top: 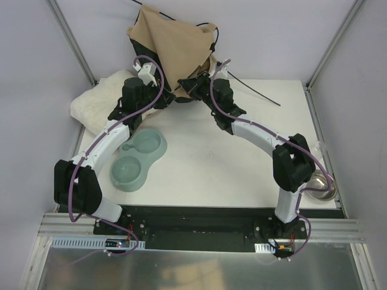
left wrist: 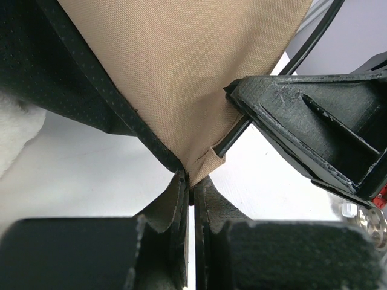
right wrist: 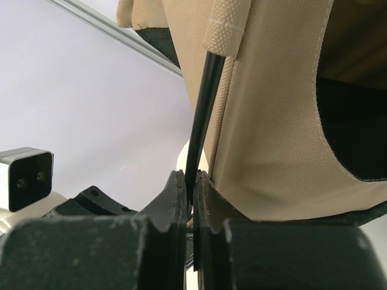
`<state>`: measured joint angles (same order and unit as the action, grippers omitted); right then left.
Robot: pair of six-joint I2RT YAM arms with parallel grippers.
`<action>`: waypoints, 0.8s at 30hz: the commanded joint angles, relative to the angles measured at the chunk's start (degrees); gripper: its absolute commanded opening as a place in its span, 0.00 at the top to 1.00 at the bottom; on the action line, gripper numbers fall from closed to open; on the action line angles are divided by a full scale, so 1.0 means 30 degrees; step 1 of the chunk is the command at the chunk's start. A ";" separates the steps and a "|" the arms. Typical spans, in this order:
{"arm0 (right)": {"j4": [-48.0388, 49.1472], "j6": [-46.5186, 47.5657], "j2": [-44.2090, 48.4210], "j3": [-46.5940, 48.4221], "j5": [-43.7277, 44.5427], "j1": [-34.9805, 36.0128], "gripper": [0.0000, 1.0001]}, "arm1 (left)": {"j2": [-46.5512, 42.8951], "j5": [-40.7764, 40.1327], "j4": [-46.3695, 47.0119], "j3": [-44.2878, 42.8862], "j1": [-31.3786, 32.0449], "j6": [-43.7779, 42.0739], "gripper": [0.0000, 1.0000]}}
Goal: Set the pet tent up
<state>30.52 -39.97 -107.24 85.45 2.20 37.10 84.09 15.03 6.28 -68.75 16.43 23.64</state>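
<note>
The tan fabric pet tent [top: 175, 45] with a black inner panel hangs partly raised at the back of the table. My left gripper [top: 162, 96] is shut on the tent's lower corner [left wrist: 202, 163], where a tan pocket takes a thin black pole [left wrist: 233, 140]. My right gripper [top: 192, 90] is shut on that thin black pole [right wrist: 202, 115], which runs up into a tan sleeve [right wrist: 227, 27]. The right gripper's black fingers [left wrist: 314, 127] show in the left wrist view, next to the corner. Another black pole [top: 254, 92] lies loose on the table at the back right.
A white fluffy cushion [top: 100, 96] lies at the back left. A pale green double pet bowl [top: 138, 158] sits under the left arm. A steel bowl [top: 321, 184] sits at the right edge. Grey walls and metal frame posts [top: 69, 39] surround the table.
</note>
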 commanded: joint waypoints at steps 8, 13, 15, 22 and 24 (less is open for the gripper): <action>0.1251 0.2482 0.0973 0.0900 0.7208 -0.3988 1.00 | -0.0229 -0.2198 -0.4116 0.0007 -0.0993 -0.0379 1.00; 0.1163 0.2219 0.0211 0.1779 0.6214 -0.3989 1.00 | -0.0083 -0.1407 -0.4145 -0.0140 -0.0963 -0.0408 1.00; 0.1134 0.1985 -0.0024 0.2101 0.5657 -0.3959 1.00 | -0.0024 -0.1201 -0.4145 -0.0227 -0.0963 -0.0438 1.00; 0.1250 0.1779 -0.0054 0.1577 0.3110 -0.3492 1.00 | 0.0240 -0.0821 -0.4087 -0.0666 -0.0963 -0.0555 1.00; 0.1486 0.1807 -0.0025 0.1196 0.2725 -0.3316 1.00 | 0.0357 -0.0615 -0.4057 -0.0871 -0.0963 -0.0555 1.00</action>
<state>28.45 -37.93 -107.74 87.85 -3.40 35.75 84.58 15.05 4.67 -70.57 16.43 23.55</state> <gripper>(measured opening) 0.057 0.036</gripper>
